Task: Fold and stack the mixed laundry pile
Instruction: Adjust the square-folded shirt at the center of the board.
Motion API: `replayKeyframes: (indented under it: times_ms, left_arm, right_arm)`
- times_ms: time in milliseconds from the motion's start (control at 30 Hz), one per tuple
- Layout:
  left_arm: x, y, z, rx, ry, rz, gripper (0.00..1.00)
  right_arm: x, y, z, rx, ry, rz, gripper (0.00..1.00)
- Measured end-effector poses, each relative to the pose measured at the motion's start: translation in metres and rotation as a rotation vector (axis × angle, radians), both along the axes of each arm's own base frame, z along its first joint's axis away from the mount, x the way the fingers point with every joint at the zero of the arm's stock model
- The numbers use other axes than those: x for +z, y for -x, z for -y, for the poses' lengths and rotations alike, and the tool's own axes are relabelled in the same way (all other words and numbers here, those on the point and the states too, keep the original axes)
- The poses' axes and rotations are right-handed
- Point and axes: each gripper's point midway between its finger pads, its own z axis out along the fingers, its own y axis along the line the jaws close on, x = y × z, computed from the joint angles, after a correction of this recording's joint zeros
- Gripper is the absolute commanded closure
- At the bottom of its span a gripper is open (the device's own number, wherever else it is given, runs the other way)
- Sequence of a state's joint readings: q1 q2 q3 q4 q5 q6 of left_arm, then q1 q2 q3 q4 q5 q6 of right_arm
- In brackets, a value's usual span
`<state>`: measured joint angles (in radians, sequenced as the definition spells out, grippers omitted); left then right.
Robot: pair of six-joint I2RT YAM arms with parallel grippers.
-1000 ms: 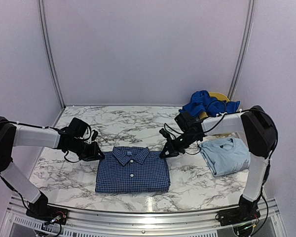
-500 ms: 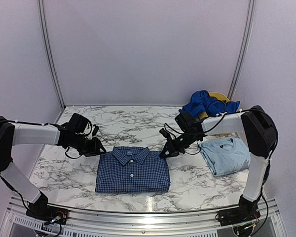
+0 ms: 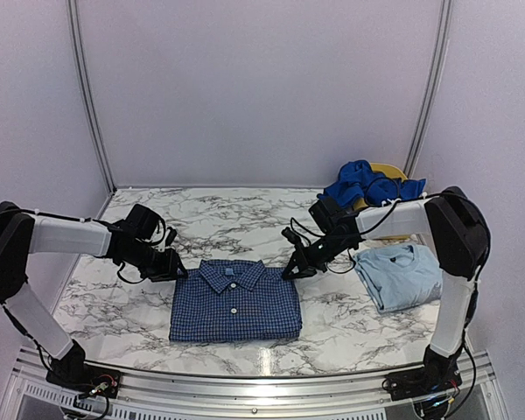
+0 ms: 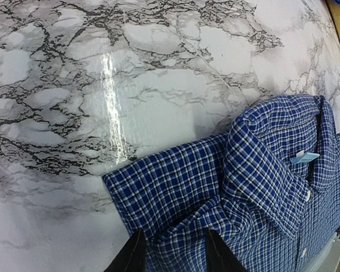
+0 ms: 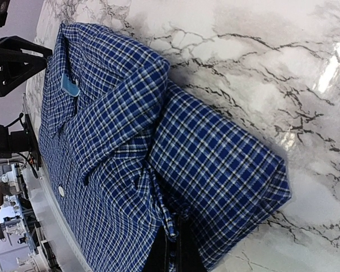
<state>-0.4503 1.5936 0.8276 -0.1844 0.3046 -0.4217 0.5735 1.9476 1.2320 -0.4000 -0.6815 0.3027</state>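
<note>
A folded, woven navy-and-white small-check shirt [image 3: 234, 302] lies flat, collar toward twelve o'clock, at six o'clock on the glossy marble-patterned table [image 3: 219, 219]. The left gripper [image 3: 177, 268], jaws parted and clasping nothing, sits at its ten o'clock corner. The right gripper [image 3: 289, 273], fingers pressed together, touches the two o'clock fold.

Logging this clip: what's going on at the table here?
A checked shirt lies folded in the middle of the table. The left gripper is at its far left corner, jaws apart; the right gripper is shut at the far right corner, though a pinch on cloth can't be confirmed. A folded pale T-shirt lies to the right, a bright blue piece heaped on a yellow basket behind it.
</note>
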Motion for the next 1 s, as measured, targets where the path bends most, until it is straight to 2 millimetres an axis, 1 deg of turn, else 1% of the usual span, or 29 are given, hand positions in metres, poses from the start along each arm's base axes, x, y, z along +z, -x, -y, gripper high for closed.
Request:
replayKeyframes:
  times_ms: [100, 267, 400, 467, 567, 633, 700, 767, 867, 967, 1000]
  left_arm:
    - [-0.002, 0.001, 0.0, -0.001, -0.003, -0.007, 0.74]
    - [-0.003, 0.001, -0.001, -0.007, -0.007, -0.007, 1.0]
    - [0.001, 0.002, -0.004, 0.002, -0.018, 0.0, 1.0]
    - [0.006, -0.001, -0.008, 0.017, -0.024, 0.014, 1.0]
    - [0.012, -0.007, -0.014, 0.047, -0.023, 0.034, 1.0]
    - [0.013, -0.01, -0.015, 0.052, -0.021, 0.042, 1.0]
    - [0.013, -0.013, -0.016, 0.059, -0.023, 0.043, 1.0]
    - [0.008, -0.015, -0.018, 0.066, -0.031, 0.039, 1.0]
    - [-0.005, -0.022, -0.019, 0.081, -0.055, 0.023, 1.0]
    - [-0.021, -0.028, -0.019, 0.096, -0.076, 0.004, 1.0]
    - [-0.024, -0.03, -0.019, 0.097, -0.078, 0.0, 0.93]
  right_arm:
    - [-0.001, 0.0, 0.0, 0.0, 0.0, -0.002, 1.0]
    - [-0.003, 0.0, 0.0, 0.0, 0.004, -0.008, 1.0]
    - [-0.003, -0.001, 0.002, -0.003, 0.007, -0.007, 1.0]
    - [0.0, -0.005, 0.005, -0.016, 0.004, -0.001, 1.0]
    - [0.012, -0.016, 0.011, -0.038, -0.022, 0.026, 1.0]
    - [0.019, -0.023, 0.01, -0.037, -0.038, 0.048, 1.0]
    - [0.026, -0.028, 0.006, -0.03, -0.051, 0.072, 1.0]
    - [0.029, -0.033, 0.004, -0.026, -0.056, 0.089, 1.0]
    - [0.018, -0.039, 0.003, -0.029, -0.038, 0.093, 1.0]
    - [-0.011, -0.045, 0.006, -0.044, 0.015, 0.076, 1.0]
    - [-0.02, -0.045, 0.008, -0.047, 0.032, 0.065, 0.96]
